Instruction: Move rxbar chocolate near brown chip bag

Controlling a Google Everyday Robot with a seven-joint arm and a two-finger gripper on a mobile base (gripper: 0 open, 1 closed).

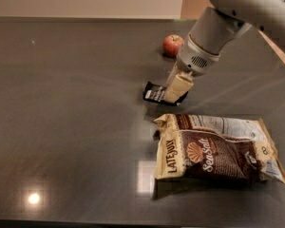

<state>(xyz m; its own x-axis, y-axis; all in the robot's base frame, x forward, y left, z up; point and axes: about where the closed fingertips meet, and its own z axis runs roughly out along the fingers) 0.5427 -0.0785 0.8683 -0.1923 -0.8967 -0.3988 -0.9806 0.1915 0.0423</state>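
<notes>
The rxbar chocolate (156,92) is a small flat black bar with white lettering, low over the dark table just above the brown chip bag's top left corner. My gripper (178,87) reaches down from the upper right, and its cream fingers (179,83) are shut on the bar's right end. The brown chip bag (218,148) lies flat at the lower right, with a shell logo and "LATE JULY" and "Sea Salt" lettering. A narrow strip of table separates the bar from the bag.
A red apple (172,45) sits on the table behind the gripper. The dark glossy table (71,108) stretches to the left. Its far edge meets a pale wall, and its right edge runs diagonally at the upper right.
</notes>
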